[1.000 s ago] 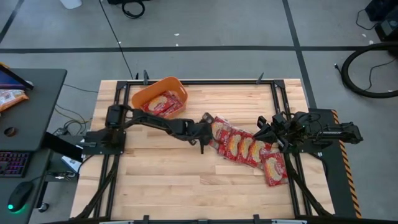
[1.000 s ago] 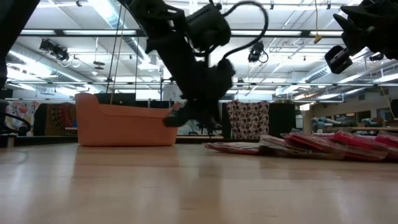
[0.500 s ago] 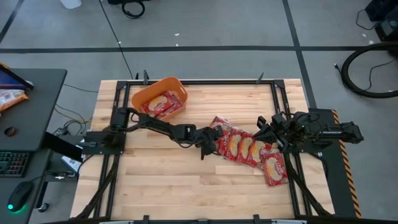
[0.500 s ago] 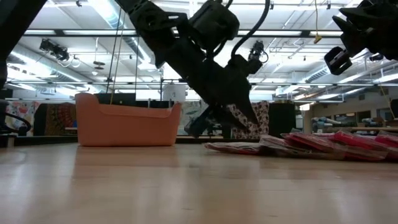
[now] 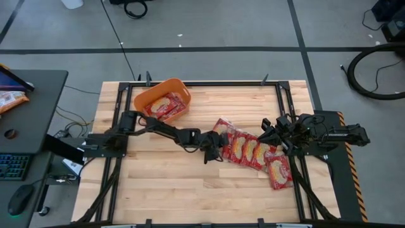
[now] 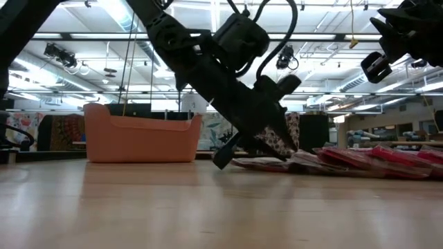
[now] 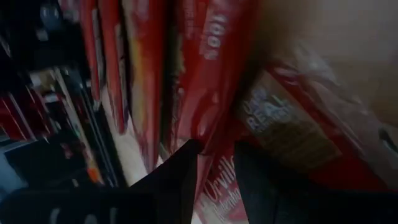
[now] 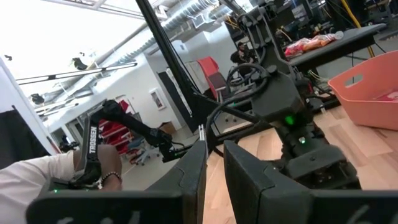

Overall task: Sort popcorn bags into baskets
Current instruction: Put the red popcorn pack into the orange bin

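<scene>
While our left end effector [image 5: 217, 145] reaches the popcorn bags [image 5: 253, 151] with fingers slightly parted, we should pinch one edge only; right end effector [image 5: 269, 131] waits, near-closed.

We're only making out "100", "Orville" and "REAL" on the popcorn bags [image 7: 273, 124] up close, plus "TROSSEN" running along an arm [image 8: 94, 149] across the room.

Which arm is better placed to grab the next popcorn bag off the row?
Left, probably. The left gripper is down at the near end of the popcorn bags, fingers nearly closed at a bag's edge. The right gripper hangs high above the table, near-shut and empty. The basket also sits on the left arm's side.
</scene>
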